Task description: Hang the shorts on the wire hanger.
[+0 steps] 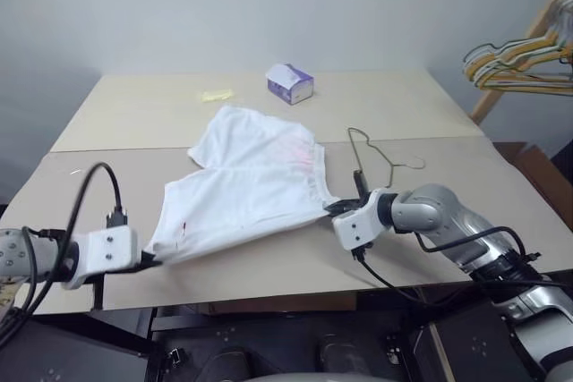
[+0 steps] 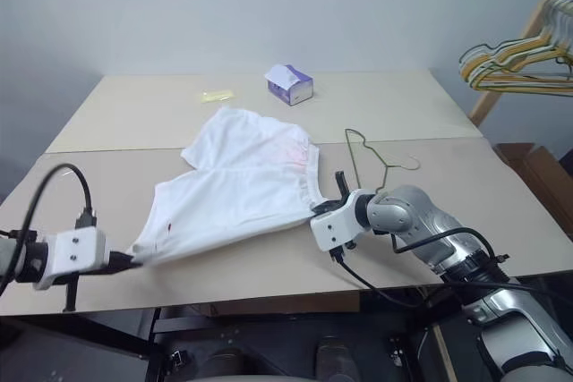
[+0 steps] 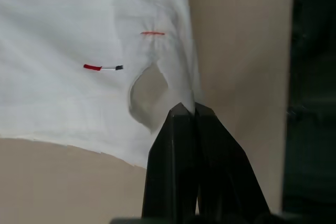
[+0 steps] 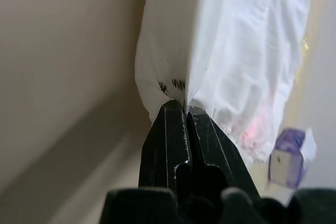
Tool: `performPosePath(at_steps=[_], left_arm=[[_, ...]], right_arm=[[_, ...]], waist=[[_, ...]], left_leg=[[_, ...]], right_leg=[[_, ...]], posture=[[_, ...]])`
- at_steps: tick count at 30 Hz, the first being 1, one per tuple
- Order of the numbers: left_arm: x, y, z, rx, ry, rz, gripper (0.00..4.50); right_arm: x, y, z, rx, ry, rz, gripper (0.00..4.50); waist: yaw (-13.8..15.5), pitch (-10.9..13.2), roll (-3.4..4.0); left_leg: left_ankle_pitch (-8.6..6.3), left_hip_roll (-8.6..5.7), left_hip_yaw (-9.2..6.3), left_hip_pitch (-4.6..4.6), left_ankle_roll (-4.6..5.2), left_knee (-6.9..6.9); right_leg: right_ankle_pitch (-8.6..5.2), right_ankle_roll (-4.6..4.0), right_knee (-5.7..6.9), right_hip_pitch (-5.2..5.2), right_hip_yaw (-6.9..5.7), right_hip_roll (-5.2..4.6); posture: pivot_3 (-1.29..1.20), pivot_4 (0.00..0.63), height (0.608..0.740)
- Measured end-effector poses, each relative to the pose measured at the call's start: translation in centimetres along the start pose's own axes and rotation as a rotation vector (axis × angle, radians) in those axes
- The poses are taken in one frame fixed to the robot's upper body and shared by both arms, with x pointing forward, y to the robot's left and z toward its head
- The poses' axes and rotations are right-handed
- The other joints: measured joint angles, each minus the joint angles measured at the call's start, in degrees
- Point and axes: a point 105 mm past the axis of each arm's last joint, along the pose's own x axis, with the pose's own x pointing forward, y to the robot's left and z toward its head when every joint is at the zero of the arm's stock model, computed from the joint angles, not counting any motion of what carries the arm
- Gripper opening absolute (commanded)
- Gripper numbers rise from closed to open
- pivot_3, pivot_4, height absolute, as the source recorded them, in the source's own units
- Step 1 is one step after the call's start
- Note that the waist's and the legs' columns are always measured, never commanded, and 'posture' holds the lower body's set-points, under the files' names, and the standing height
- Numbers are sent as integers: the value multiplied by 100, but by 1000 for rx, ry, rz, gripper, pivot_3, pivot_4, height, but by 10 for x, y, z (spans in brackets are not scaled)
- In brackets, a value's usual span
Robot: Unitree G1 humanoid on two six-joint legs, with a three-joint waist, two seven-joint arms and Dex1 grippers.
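White cloth shorts (image 1: 246,181) lie spread on the beige table (image 1: 421,105), stretched between both grippers. Left gripper (image 1: 154,262) sits at the near-left table edge, fingers (image 3: 178,145) pressed together and pinching a corner of one leg hem; the left wrist view shows a short red-and-white dash and a thin red stitch on the cloth right by that pinch, plus a small puckered fold. Right gripper (image 1: 333,209) is at the near-right end of the shorts, fingers (image 4: 176,140) closed tight on the cloth edge next to the gathered waistband; small dark marks show on the fabric at the pinch, probably print or a label, can't resolve it. The far part of the shorts rests flat on the table with a faint pink tint near the waistband. Wire hanger (image 1: 376,157) lies flat on the table just beyond the right gripper, beside the shorts' waistband end; whether it touches the cloth I can't tell. Purple-white tissue box (image 1: 290,83) sits further back, well apart from the shorts. A small yellow scrap (image 1: 217,95) lies left of the box. A bunch of yellow hangers (image 1: 519,64) hangs on a wooden rack (image 1: 501,78) at far right.
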Motion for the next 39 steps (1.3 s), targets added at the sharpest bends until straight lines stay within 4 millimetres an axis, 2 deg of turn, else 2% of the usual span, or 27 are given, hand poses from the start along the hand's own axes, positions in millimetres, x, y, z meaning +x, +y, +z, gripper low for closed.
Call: performPosePath(at_steps=[3,10,13,18,23,24,25,27,29,31,33,35,38,39], left_arm=[[1,-5,-3,18,22,-14,0],[4,-17,9,7,10,-76,0],[2,-20,12,-25,5,-103,643],[-1,-18,11,-31,16,-109,2313],[-13,-11,13,-35,33,-116,4040],[-18,-6,17,-39,14,-96,4415],[-21,-4,19,-41,5,-86,4467],[-27,7,35,-78,-125,-31,4467],[-35,19,55,-97,-268,24,4467],[-40,25,66,-95,-331,47,4467],[-38,29,75,-96,-401,75,4467],[-28,33,84,-115,-462,91,4467],[-16,38,93,-137,-514,110,4467],[-15,39,96,-135,-527,115,4467]], right_arm=[[-3,11,9,-15,-23,60,34],[-12,34,18,16,-40,182,34],[-13,39,19,39,-41,194,713],[-16,43,12,69,-5,219,2495],[-41,34,7,216,-30,206,4351],[-50,26,6,256,-43,180,4500],[-54,22,5,270,-44,165,4500],[-60,10,-4,391,-16,97,4500],[-61,-10,-24,560,50,-23,4500],[-62,-22,-40,701,100,-111,4500],[-54,-32,-58,891,135,-205,4500],[-36,-33,-72,1116,159,-260,4500],[-11,-29,-83,1349,209,-295,4500],[-9,-30,-85,1374,220,-308,4500]], waist=[[94,0,0],[134,-1,-2],[111,-2,-3],[113,-2,-3],[125,0,-5],[122,0,-5],[121,0,-5],[112,0,-6],[77,-3,-10],[68,-4,-8],[53,-5,-9],[53,-6,-9],[58,-5,-7],[57,-5,-7]], left_leg=[[0,0,0,-1,0,1],[0,1,1,0,0,3],[0,2,1,2,0,3],[0,2,1,2,0,3],[0,2,-2,-4,0,4],[0,3,-1,-2,0,4],[0,3,-1,2,0,4],[0,5,0,7,0,7],[0,6,0,8,-1,8],[0,5,-1,11,0,4],[0,6,-3,6,0,2],[0,5,-5,4,-1,1],[0,4,-9,-13,-2,3],[1,4,-9,-17,-2,4]], right_leg=[[-1,-1,0,0,-3,0],[-3,-2,1,1,-6,1],[-4,-3,2,2,-6,2],[-5,-4,1,2,-7,2],[-6,-3,-1,2,-10,2],[-6,-3,0,3,-10,1],[-6,-3,-1,6,-10,1],[-10,3,3,9,-10,2],[-9,2,3,10,-7,5],[-7,-6,2,10,-6,7],[-7,-9,3,6,-3,12],[-5,-13,5,6,-2,14],[-1,-11,4,-6,-2,14],[0,-10,4,-10,-2,14]], posture=[[54,0,740],[49,0,740],[48,0,740],[42,0,740],[42,0,740],[33,0,740],[30,0,740],[29,0,740],[28,0,740],[23,0,740],[22,0,740],[18,0,740],[12,0,740],[10,0,740]])
